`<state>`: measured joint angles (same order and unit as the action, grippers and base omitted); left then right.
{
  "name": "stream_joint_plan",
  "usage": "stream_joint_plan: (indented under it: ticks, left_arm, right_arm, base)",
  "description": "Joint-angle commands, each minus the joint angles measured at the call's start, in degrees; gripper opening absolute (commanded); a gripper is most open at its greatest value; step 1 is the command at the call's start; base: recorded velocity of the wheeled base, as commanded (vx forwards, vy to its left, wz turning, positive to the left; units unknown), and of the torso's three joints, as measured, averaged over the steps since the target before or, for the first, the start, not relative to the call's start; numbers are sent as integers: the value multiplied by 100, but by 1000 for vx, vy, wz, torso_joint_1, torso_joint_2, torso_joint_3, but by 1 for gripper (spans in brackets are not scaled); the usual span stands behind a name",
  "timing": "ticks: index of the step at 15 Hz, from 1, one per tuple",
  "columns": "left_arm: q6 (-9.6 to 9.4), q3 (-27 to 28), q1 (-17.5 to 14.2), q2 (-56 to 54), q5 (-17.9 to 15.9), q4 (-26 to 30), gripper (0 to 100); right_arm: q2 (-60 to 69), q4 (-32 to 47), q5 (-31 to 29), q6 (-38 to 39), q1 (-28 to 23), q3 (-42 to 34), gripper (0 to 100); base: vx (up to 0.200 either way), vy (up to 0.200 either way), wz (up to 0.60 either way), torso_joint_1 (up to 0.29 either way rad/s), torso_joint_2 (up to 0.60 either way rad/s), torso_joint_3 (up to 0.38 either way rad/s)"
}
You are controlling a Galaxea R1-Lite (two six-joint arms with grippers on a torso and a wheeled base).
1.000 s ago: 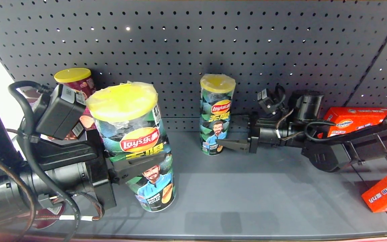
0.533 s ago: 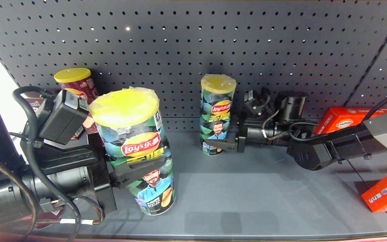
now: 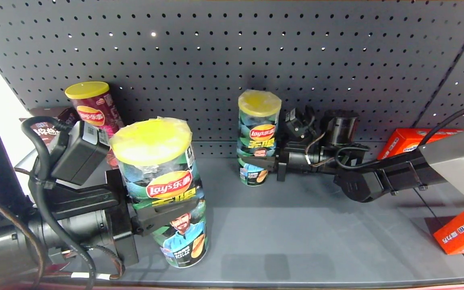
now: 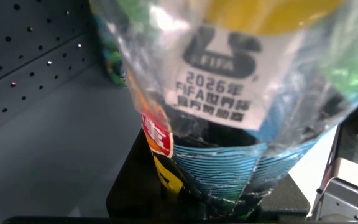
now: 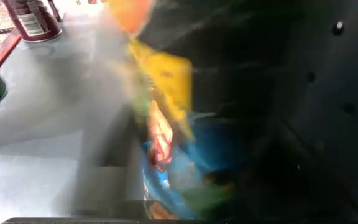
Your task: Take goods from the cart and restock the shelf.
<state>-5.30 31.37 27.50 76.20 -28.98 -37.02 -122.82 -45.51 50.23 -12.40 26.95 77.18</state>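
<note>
Cans of chips are standing tall here, two green ones. The near can [image 3: 155, 161] is sitting upright in the left gripper [image 3: 163, 206], which is squeezing it around the middle. Its long side is running straight up and down. Its bottom is hanging just over the shelf [image 3: 296, 225] below the gripper, or maybe touching it; that is hard to tell.

The far can [image 3: 259, 121] is standing upright too. It is ahead of the left gripper and off to its right, well apart, close to the pegboard wall [image 3: 216, 48]. The right gripper [image 3: 261, 162] is meeting this can at its middle, coming in from the can's right side, so the right gripper is the nearer one. I cannot tell if it is gripping the can or just resting against it.

Compared with a second ago, the right gripper is sitting further left, right at the far can, and that can is looking nudged a little to the left. The left gripper and its can are sitting lower now, nearer the front of the shelf.
</note>
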Motion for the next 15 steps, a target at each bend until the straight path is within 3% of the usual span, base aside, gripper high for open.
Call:
stream_joint_plan:
  ticks: [1,5,7,10,15]
  left_arm:
    - [3,-8,1,-9,-3,-7,0]
    - [-15,-8,1,-9,-3,-59,0]
    - [21,-60,-8,9,-3,-376,0]
    - [29,-43,-8,26,6,-446,0]
    - [38,-60,-8,-44,15,-446,0]
  right_arm:
    - [-5,-2,-4,1,3,-27,0]
    - [329,16,-13,1,3,-230,0]
    - [689,33,-22,9,-6,-449,0]
    - [1410,-46,-540,80,214,-1346,0]
    - [2640,-292,-839,115,645,-2734,0]
  base:
    - [0,0,0,0,0,0]
    - [0,0,0,0,0,0]
    - [0,0,0,0,0,0]
    - [0,0,0,0,0,0]
    - [0,0,0,0,0,0]
